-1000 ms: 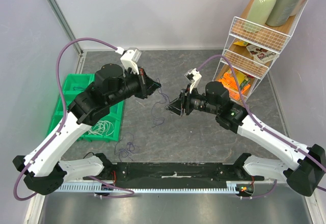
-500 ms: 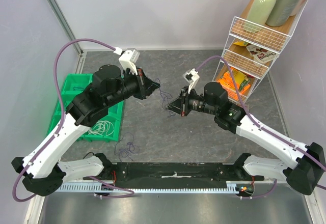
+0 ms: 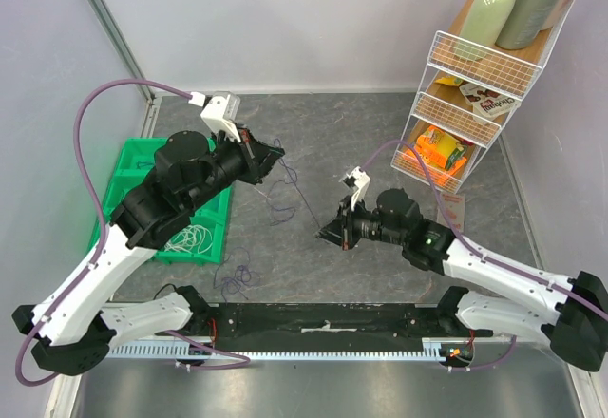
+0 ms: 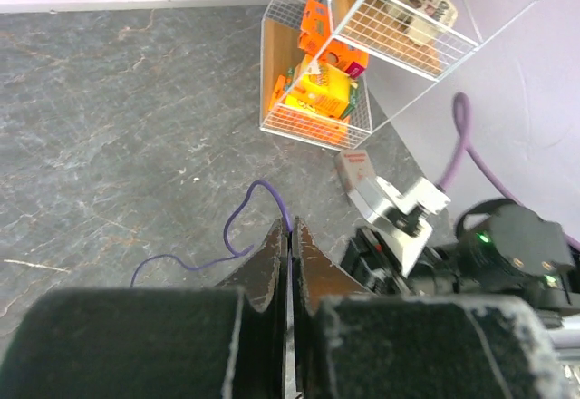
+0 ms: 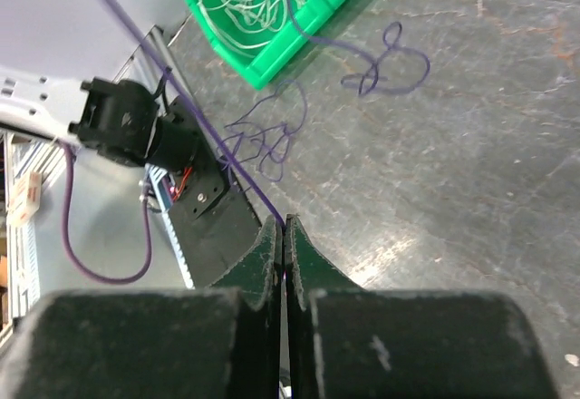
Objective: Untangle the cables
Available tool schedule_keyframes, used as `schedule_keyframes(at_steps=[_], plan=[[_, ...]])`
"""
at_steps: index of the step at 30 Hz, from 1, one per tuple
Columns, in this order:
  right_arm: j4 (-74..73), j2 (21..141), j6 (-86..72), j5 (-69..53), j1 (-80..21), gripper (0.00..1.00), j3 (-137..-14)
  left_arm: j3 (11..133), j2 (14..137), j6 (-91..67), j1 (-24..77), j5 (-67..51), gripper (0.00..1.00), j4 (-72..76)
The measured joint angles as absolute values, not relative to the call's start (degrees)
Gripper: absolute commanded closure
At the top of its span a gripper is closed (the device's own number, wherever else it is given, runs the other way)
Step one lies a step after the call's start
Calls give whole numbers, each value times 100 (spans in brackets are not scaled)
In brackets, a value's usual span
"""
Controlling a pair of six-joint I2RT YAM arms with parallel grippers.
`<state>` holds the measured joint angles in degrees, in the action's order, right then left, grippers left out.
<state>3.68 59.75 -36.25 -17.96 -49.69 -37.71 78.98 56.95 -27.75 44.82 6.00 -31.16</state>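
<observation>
The left gripper [image 4: 289, 233] is clenched, its two black fingers pressed flat together on a thin purple wire [image 4: 258, 184], whose free end arches out past the fingertips and curls away over the grey stone-patterned table [image 3: 370, 133]. The right gripper [image 5: 284, 228] is likewise clamped tight on the same strand. In its wrist view the wire leaves the fingertips and runs straight and taut up to the far left. From above, that strand stretches in a slanting line between the two claws, the left one farther back and left of centre, the right one nearer and closer to the middle of the table. Below and left of the taut line a loose loop of purple wire [image 3: 278, 211] hangs in the air from the left gripper, between the arms. A smaller purple coil [image 3: 236, 275] lies nearer still, just beyond the black base rail [image 3: 323, 321] and close to the near right corner of a green plastic bin [image 3: 128, 166]. The bin sits at the left edge of the table, and a heap of thin white wires [image 3: 190, 239] rests in its near compartment. At the far right stands a white wire-mesh rack [image 3: 475, 85] with pale green and grey bottles [image 3: 484, 14] on its top shelf and orange snack packets [image 3: 432, 152] in its lowest shelf.
</observation>
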Motion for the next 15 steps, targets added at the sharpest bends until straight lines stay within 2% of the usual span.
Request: schedule_keyframes(at_steps=[6, 7, 9, 11, 13, 15], plan=[[672, 5564, -3632, -1581, -5297, 100, -3406, 7813, 5693, -2563, 4488, 886, 98, -3114], [705, 5566, -3627, -1542, -5301, 92, -3398, 7813, 5686, -2517, 4486, 908, 98, -3109], [781, 5636, -3601, -1533, -5297, 65, -3395, 7813, 5673, -2405, 4486, 934, 98, -3105], [703, 5728, -3507, -1511, -5304, 45, -3404, 7813, 5660, -2246, 4484, 954, 98, -2995], [412, 5798, -3387, -1358, -5308, 32, -3404, 7819, 5603, -2040, 4473, 1022, 98, -2773], [139, 5782, -3299, -1109, -5312, 24, -3406, 7830, 5511, -1841, 4473, 1070, 98, -2657]])
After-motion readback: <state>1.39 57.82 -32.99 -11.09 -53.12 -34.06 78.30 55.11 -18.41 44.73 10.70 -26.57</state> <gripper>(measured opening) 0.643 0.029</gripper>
